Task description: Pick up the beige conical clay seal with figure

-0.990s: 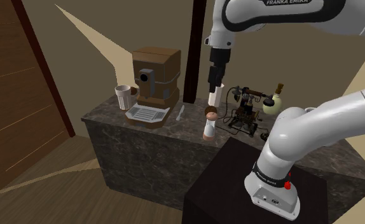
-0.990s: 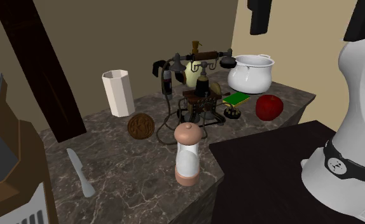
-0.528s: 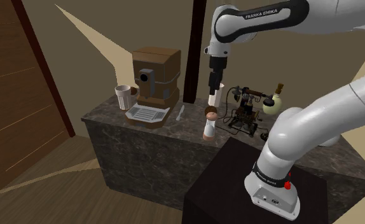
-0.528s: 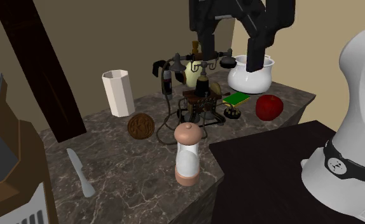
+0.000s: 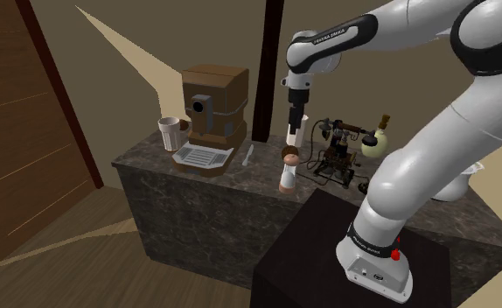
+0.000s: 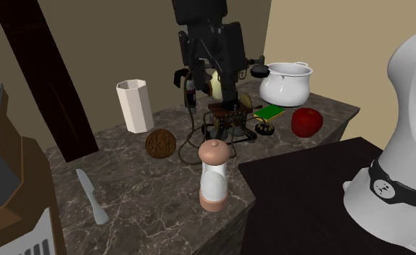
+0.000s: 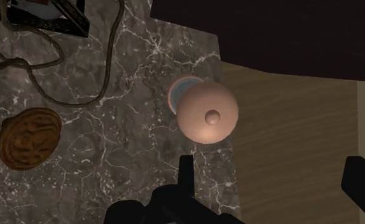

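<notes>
Hanging open over the pepper grinder (image 7: pixel 208 114) by the tabletop (image 7: pixel 130 146) edge, the fingers (image 7: pixel 185 173) are not touching the brown seal (image 7: pixel 28 137) yet.

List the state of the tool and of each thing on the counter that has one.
Tool: open, empty, above the counter.
Seal: resting on the counter, not held.
Grinder: upright.
Cup: upright.
Knife: lying flat.
Pot: upright, uncovered.
Phone: handset on its cradle.
</notes>
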